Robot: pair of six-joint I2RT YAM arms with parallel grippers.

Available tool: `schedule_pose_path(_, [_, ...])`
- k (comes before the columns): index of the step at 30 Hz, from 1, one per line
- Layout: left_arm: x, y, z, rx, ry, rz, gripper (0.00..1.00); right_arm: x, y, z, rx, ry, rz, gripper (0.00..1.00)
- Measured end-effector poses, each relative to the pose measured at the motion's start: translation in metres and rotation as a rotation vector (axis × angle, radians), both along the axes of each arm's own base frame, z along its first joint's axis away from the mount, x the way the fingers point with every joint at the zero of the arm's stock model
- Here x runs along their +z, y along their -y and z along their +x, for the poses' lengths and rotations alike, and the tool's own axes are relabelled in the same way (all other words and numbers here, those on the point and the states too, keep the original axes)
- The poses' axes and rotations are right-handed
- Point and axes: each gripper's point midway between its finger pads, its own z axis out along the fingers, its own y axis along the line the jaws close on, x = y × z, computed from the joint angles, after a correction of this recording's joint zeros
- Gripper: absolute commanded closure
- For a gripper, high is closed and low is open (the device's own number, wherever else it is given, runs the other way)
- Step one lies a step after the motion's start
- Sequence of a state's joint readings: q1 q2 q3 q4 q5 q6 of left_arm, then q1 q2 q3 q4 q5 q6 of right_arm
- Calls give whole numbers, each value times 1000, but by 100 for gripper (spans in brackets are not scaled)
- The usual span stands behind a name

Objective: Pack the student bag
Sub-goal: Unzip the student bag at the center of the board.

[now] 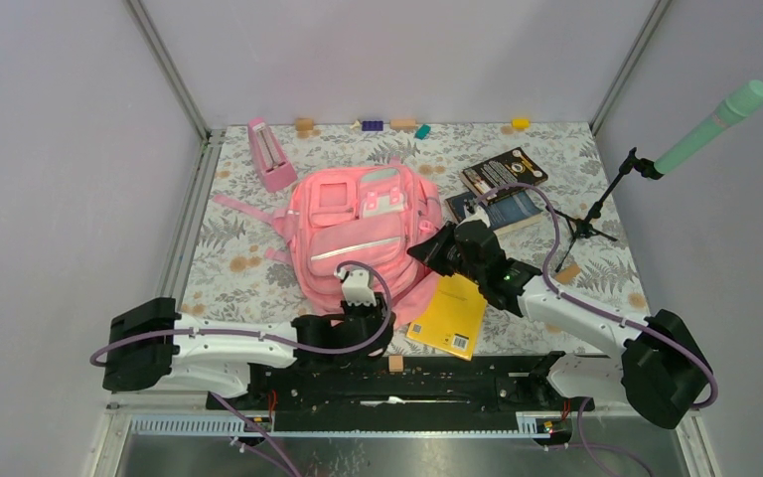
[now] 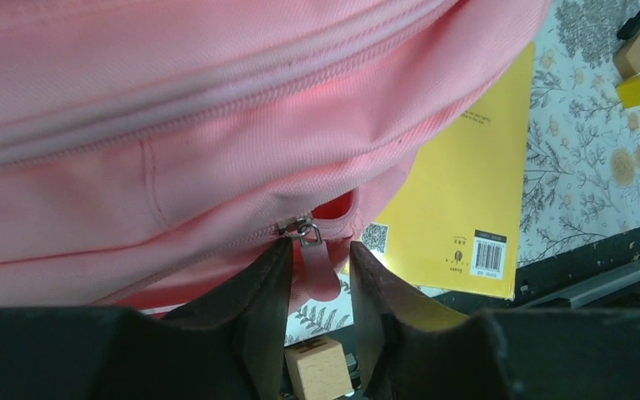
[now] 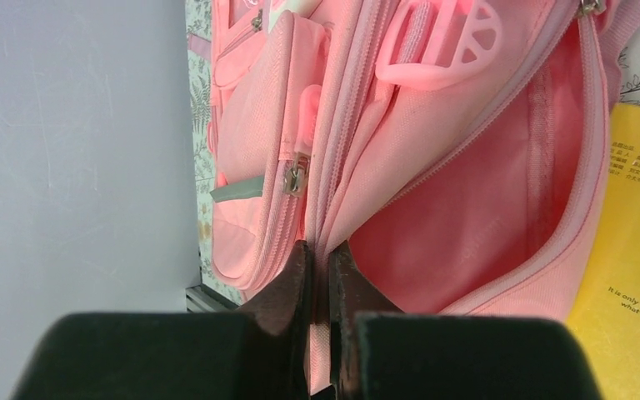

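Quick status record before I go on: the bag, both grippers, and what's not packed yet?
backpack: lying front up, one compartment gaping open
left gripper: open, fingers either side of the zipper pull at the near edge
right gripper: shut on the fabric edge of that opening
yellow book: outside, beside the backpack's near right corner
dark books: two, outside, to the backpack's right

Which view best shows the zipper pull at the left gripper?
Left wrist: the zipper pull hangs close and sharp inside the open left gripper. Top external hides it under that gripper; right wrist shows the open compartment of the student bag, this pull not identifiable.
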State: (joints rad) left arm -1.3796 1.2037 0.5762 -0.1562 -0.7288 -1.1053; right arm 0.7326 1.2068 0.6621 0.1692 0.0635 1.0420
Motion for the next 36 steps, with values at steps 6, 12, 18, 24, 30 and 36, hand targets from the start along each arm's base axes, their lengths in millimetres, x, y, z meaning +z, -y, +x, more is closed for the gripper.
schedule_pose_path(6, [-5,0,-5,8,-20,7,92,3,0,-2,3,5,5,100])
schedule_pose_path(12, [4,-3,-5,4,-11,-7,100,6,2,-4,8,18,-5,100])
schedule_pose_path(18, [10,-9,-3,-81,-39,17,100,2,12,0,9,26,-57,100])
schedule_pose_path(24, [22,-8,-11,-226,-50,2,100,1,30,17,-8,37,-102,100])
schedule_pose_path(30, [18,-21,-8,-272,-72,3,100,0,35,22,4,45,-126,100])
schedule_pose_path(36, [8,-43,2,-241,-111,21,100,-3,46,28,-6,46,-155,100])
